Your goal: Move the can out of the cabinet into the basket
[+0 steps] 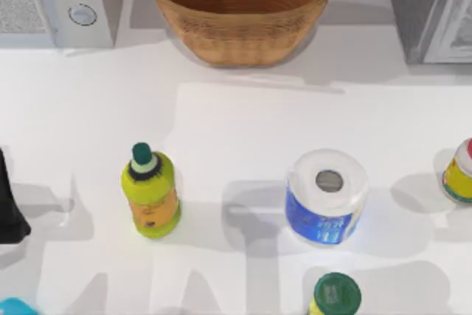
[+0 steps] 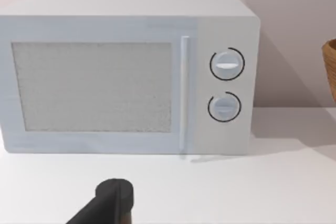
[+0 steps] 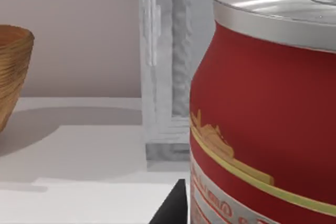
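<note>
The can (image 3: 262, 108), red with a silver pull-tab top and a yellow stripe, looms very close in the right wrist view. One dark fingertip (image 3: 173, 209) of my right gripper shows beside its lower side. In the top view a red-lidded jar stands on the table at the right edge, partly cut off, outside the grey cabinet (image 1: 431, 9) at the back right. The wicker basket (image 1: 242, 31) sits at the back centre and holds nothing. My left arm (image 1: 9, 208) is parked at the left edge, and one of its fingers (image 2: 113, 202) points toward the white appliance.
A white appliance (image 1: 55, 1) with two knobs stands at the back left. A yellow-green bottle (image 1: 151, 193), a toilet roll (image 1: 327, 197) and a green-lidded jar (image 1: 335, 296) stand across the front. A teal object (image 1: 15, 306) sits in the front left corner.
</note>
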Controlling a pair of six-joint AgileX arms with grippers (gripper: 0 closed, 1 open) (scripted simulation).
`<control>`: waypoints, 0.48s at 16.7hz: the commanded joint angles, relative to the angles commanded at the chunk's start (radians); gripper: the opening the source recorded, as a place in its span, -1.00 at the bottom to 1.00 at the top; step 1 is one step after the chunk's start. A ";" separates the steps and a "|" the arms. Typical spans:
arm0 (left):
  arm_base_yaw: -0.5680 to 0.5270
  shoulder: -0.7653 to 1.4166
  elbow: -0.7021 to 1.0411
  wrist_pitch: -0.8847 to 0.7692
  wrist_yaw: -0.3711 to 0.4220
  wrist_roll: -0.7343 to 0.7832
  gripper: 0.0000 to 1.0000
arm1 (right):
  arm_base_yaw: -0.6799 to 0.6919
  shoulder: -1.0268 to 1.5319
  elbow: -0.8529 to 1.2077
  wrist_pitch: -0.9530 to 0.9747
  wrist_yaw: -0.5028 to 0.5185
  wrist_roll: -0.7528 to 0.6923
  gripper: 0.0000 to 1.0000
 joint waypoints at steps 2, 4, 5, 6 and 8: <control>0.000 0.000 0.000 0.000 0.000 0.000 1.00 | 0.011 0.030 0.030 0.008 0.011 0.000 -1.00; 0.000 0.000 0.000 0.000 0.000 0.000 1.00 | 0.036 0.103 0.101 0.026 0.037 0.001 -1.00; 0.000 0.000 0.000 0.000 0.000 0.000 1.00 | 0.053 0.155 0.150 0.038 0.055 0.001 -1.00; 0.000 0.000 0.000 0.000 0.000 0.000 1.00 | 0.073 0.218 0.208 0.052 0.076 0.002 -1.00; 0.000 0.000 0.000 0.000 0.000 0.000 1.00 | 0.120 0.374 0.343 0.085 0.124 0.003 -1.00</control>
